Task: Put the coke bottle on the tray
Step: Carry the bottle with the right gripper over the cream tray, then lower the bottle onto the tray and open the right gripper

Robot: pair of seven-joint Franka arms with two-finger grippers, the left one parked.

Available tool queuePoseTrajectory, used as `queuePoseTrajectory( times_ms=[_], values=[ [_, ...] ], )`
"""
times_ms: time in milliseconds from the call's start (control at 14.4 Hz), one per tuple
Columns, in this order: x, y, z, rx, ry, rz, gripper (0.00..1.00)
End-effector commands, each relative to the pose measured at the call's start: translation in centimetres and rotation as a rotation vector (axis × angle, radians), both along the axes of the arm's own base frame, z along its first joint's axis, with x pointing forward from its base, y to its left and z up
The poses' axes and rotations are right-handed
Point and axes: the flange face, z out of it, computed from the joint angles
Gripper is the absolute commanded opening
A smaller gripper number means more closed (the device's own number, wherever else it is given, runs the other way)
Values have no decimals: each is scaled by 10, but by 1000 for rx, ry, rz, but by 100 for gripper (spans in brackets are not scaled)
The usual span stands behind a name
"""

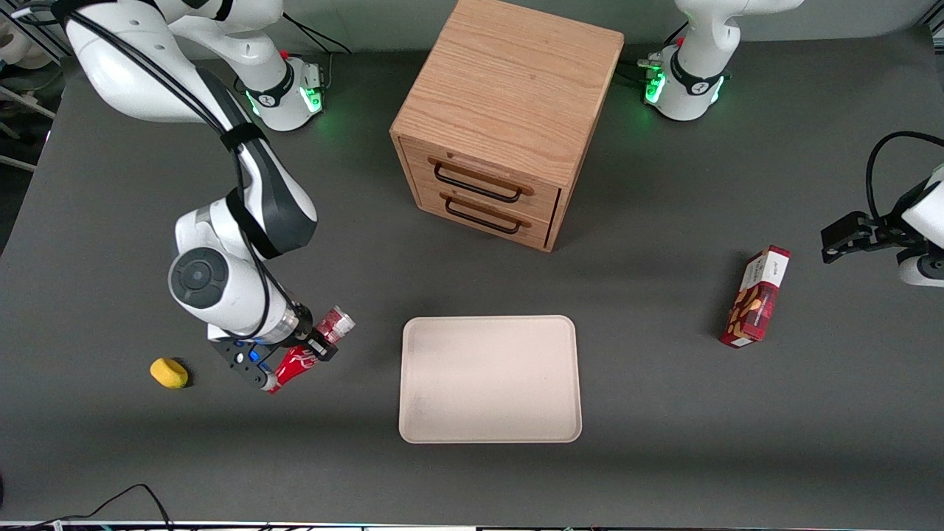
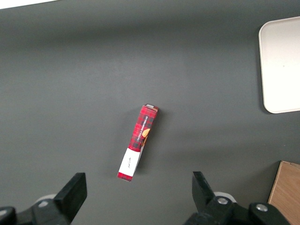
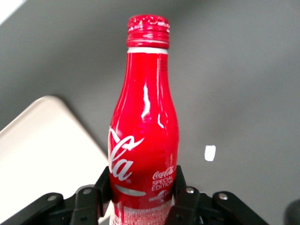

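My right gripper point(image 1: 313, 352) is shut on the coke bottle point(image 1: 293, 364), a slim red bottle with white script. It holds the bottle tilted, off the dark table, beside the tray toward the working arm's end. In the right wrist view the gripper point(image 3: 143, 183) clamps the bottle point(image 3: 144, 126) low on its body, one black finger point(image 3: 180, 180) on each side, and the red cap points away from the wrist. The cream-beige tray point(image 1: 490, 380) lies flat in front of the drawers and has nothing on it. Its corner shows in the right wrist view point(image 3: 42, 140) and the left wrist view point(image 2: 281, 65).
A wooden two-drawer cabinet point(image 1: 509, 118) stands farther from the front camera than the tray. A red snack box point(image 1: 758, 296) lies toward the parked arm's end, also in the left wrist view point(image 2: 138, 142). A small yellow object point(image 1: 169, 372) lies beside my gripper.
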Motion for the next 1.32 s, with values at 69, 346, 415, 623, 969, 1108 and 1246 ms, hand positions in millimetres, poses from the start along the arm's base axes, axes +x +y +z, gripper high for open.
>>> queuePoseTrajectory(
  times_ms=[69, 346, 415, 623, 969, 1108, 1246],
  values=[
    [28, 42, 21, 18, -80, 381, 6],
    [46, 78, -33, 46, -90, 635, 6],
    [44, 88, -54, 47, -78, 701, 4],
    [33, 116, -95, 45, -51, 787, 0],
    [25, 128, -157, 59, -9, 779, 0],
    [25, 128, -173, 67, -7, 741, 0],
    [25, 128, -183, 74, -10, 703, 1]
  ],
)
